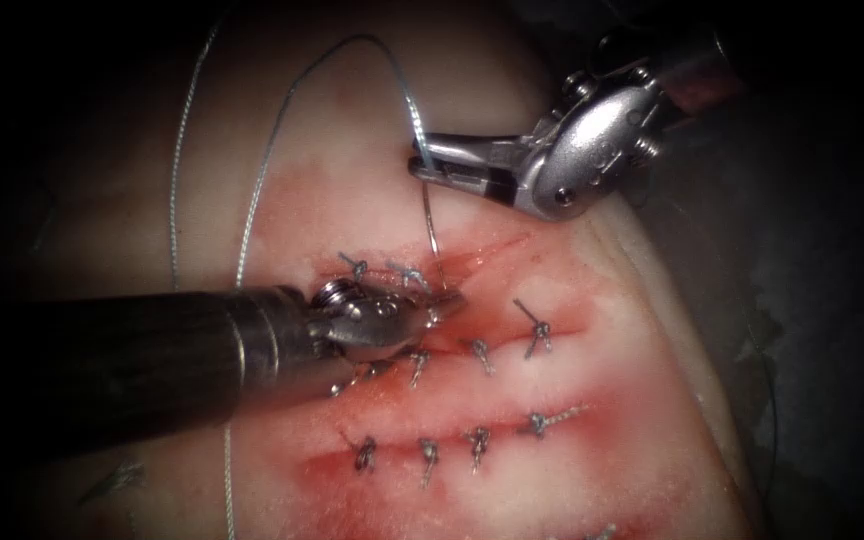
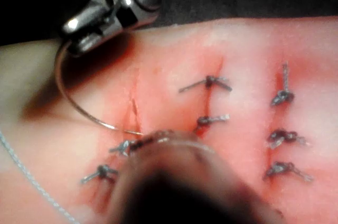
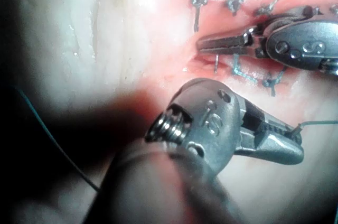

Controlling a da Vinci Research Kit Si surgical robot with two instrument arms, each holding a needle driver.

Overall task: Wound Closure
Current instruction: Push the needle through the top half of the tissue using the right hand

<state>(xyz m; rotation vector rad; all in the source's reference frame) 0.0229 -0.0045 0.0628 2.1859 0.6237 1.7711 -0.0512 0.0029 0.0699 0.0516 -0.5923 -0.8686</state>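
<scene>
Needle [image 1: 431, 222], thin and curved, near the middle of the endoscope view, running from the right gripper [image 1: 427, 160] down to the open cut [image 1: 472, 250]. Right gripper clenched on the needle's back end, right where the thread [image 1: 252, 200] joins. Needle's tip down in the tissue [image 1: 352, 130] at the cut, just by the left gripper [image 1: 449, 303]. Left gripper closed and pressed low on the tissue beside the tip; cannot tell if grasping anything. Thread looping up over the upper middle of the frame, then falling down the left side. Rows of tied stitches [image 1: 477, 440] across the lower middle, with red fluid [image 1: 592, 470] spread around.
</scene>
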